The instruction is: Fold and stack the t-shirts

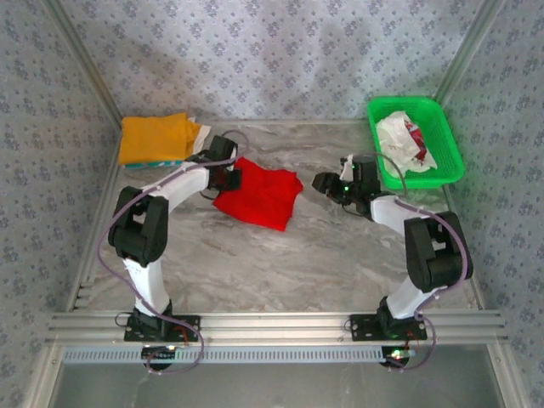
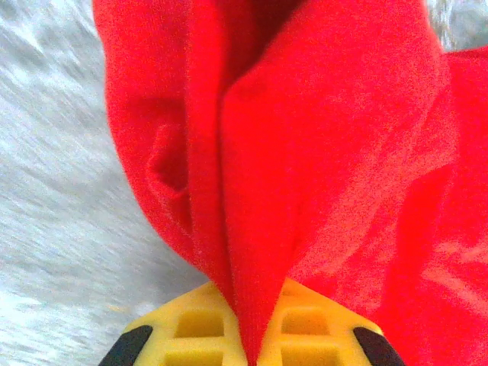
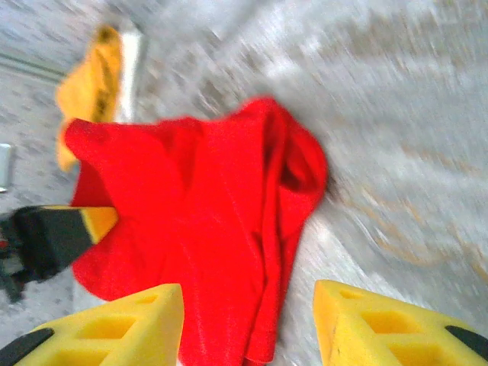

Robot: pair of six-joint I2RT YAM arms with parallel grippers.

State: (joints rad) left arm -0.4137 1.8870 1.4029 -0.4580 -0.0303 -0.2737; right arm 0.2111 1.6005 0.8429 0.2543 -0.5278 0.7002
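Yellow pads (image 2: 194,328) of my left gripper (image 2: 252,343) sit closest to the lens, closed down on a narrow ridge of the red t-shirt (image 2: 328,152), which rises out of the pinch in a creased fold. From above, that shirt is a folded bundle, left of centre, with its left edge lifted in the left gripper and its right edge near my right gripper (image 3: 248,320) but apart from it. The right gripper's fingers stand wide apart and hold nothing. The red cloth shows through the gap, lying beyond them.

My worry is the thin grip. I judge that a pull could slide the fold out, or drag the whole bundle and bunch it up. Bringing the right gripper in could also catch several layers at once, or bump the left one.

An orange-yellow t-shirt (image 1: 153,138) lies folded at the far left, and a white one (image 1: 399,140) waits in the green basket (image 1: 450,144).
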